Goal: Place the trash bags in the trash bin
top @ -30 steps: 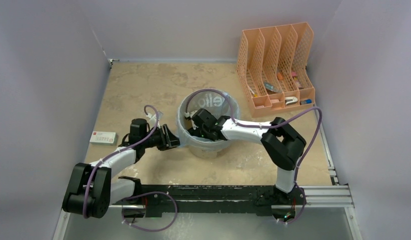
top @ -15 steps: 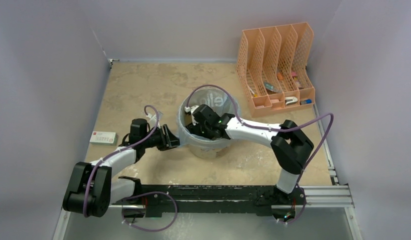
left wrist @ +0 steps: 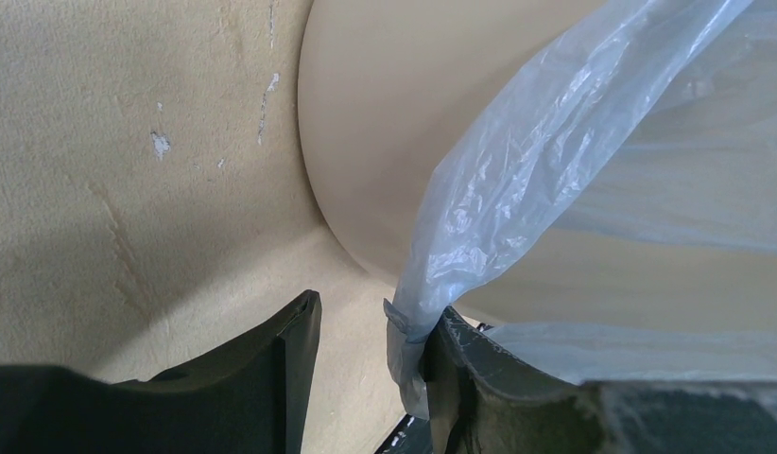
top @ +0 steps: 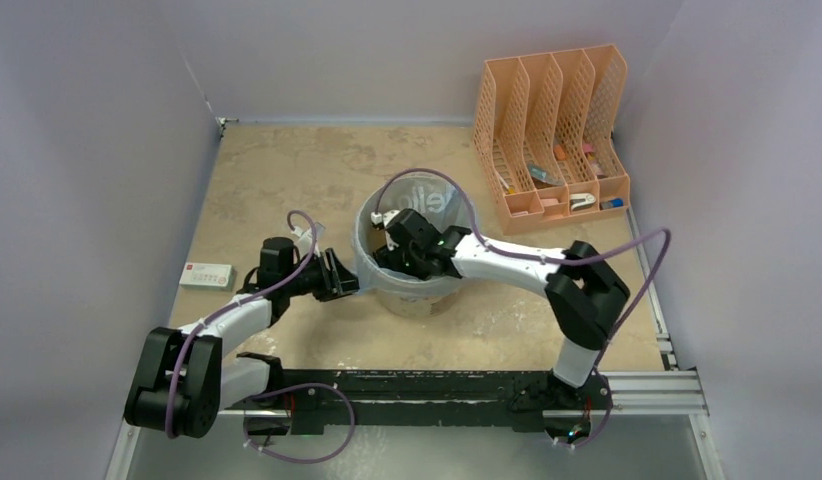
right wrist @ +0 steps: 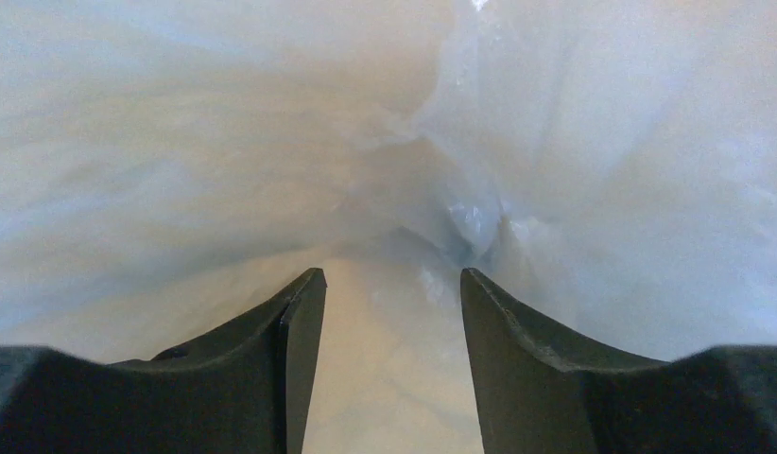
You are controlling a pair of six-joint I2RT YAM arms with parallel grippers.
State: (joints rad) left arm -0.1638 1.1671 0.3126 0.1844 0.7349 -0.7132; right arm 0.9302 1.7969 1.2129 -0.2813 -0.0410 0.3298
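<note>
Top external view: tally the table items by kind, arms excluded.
Round cream plastic trash bin: 1
Translucent pale-blue plastic trash bag: 1
Orange mesh file organizer: 1
Small white-and-red box: 1
Total: 4 (the small bits inside the organizer are too small to count)

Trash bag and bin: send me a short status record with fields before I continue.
trash bag: pale blue, lining the bin, edge draped outside over the rim on the left arm's side
bin: cream, upright, mid-table
left gripper: open, outside the bin, bag edge against one finger
right gripper: open, inside the bin, bag film just ahead
</note>
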